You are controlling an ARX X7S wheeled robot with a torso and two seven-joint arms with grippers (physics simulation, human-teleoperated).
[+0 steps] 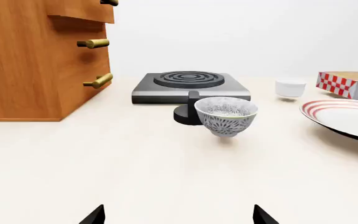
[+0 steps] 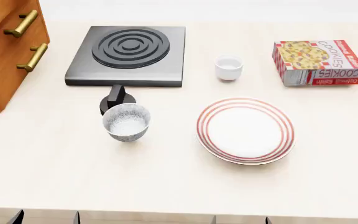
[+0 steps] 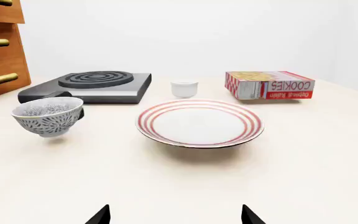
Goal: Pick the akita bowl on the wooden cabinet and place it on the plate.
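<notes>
Akita bowl (image 2: 126,122), small, round, white with dark floral pattern, stands empty on the cream counter (image 2: 166,186), not yet on the red-ringed white plate (image 2: 245,130), also empty, well apart. Both hands spread, holding nothing. Pick and placement remain, in my judgement.

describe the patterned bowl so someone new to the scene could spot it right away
Start at the black single-burner stove at the back of the pale table, right of the wooden cabinet. Just in front of the stove's round black knob stands the bowl, left of the red-ringed plate. It alone has a dark floral pattern outside; the small cup near the cookie box is plain white.
</notes>
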